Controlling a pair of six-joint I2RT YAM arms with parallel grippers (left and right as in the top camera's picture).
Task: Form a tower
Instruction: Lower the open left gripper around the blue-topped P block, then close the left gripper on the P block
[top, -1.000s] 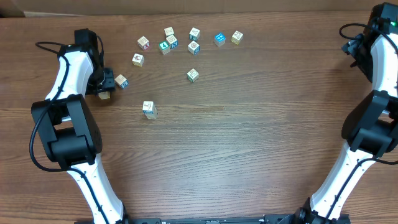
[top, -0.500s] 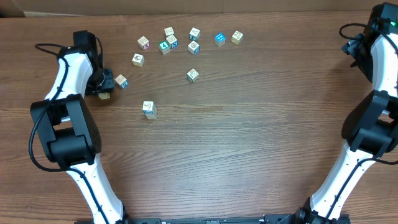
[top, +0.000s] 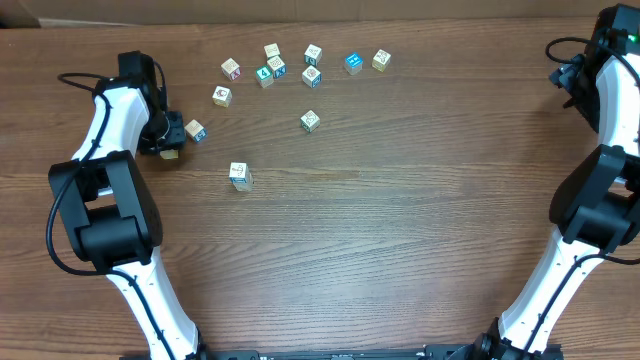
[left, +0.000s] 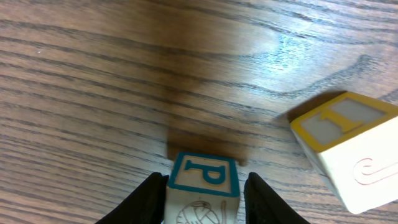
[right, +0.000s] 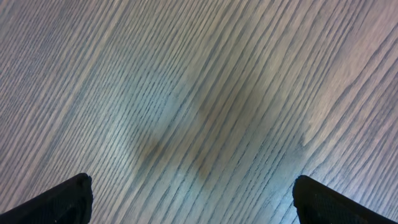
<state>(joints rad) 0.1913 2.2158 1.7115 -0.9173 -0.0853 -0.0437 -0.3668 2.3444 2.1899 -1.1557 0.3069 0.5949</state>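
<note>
Tower (top: 240, 176): left of centre, nearest item, well apart from both arms. Left gripper (left: 205, 190), farther left: jaws closed on P cube (left: 204, 173).

Risk: fingers only catch the cube's near part, so it may twist or slip on lift. Yellow-edged cube (left: 345, 146) sits just beside it and may get knocked.

Right gripper (right: 196, 202), far right: wide open, holding nothing.

Vs 1 s ago: left jaws narrower; cubes unmoved.

Loose cubes (top: 311, 76) lie scattered over the far part of the wood-grain table (top: 400, 230), a bright blue cube (top: 353, 63) among them.
</note>
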